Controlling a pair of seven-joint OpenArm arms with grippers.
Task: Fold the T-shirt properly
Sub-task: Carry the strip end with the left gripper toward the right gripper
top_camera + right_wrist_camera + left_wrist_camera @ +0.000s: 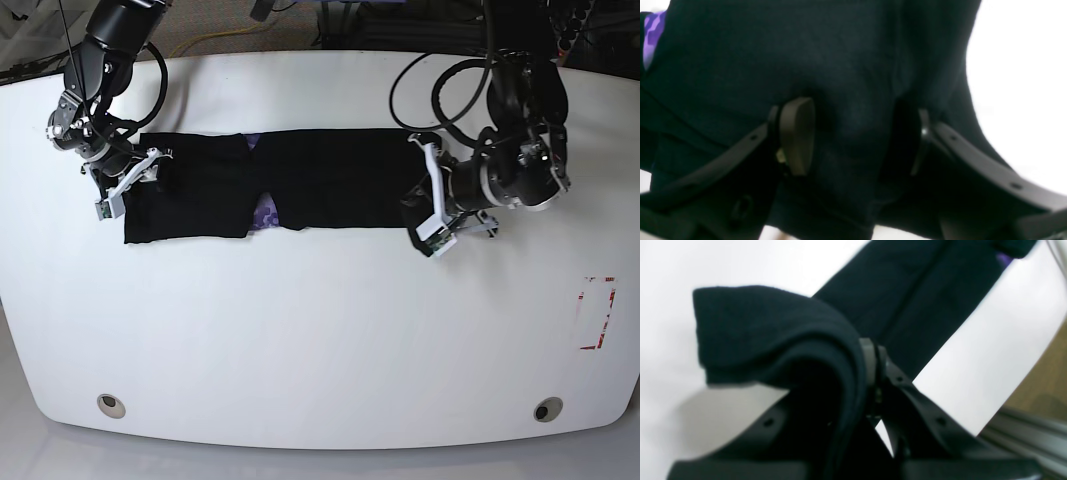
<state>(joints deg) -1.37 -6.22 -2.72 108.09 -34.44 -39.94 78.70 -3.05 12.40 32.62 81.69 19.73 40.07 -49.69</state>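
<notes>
The black T-shirt lies as a long band across the far half of the white table, with its purple patch near the middle. My left gripper is at the band's right end. In the left wrist view the gripper is shut on a lifted fold of the T-shirt, which drapes over one finger. My right gripper is at the band's left end. In the right wrist view the gripper has its jaws spread, with the T-shirt bulging between them.
The white table has a red-marked outline near its right edge and two round holes near the front. Cables loop behind the left arm. A metal rail runs along the table's edge.
</notes>
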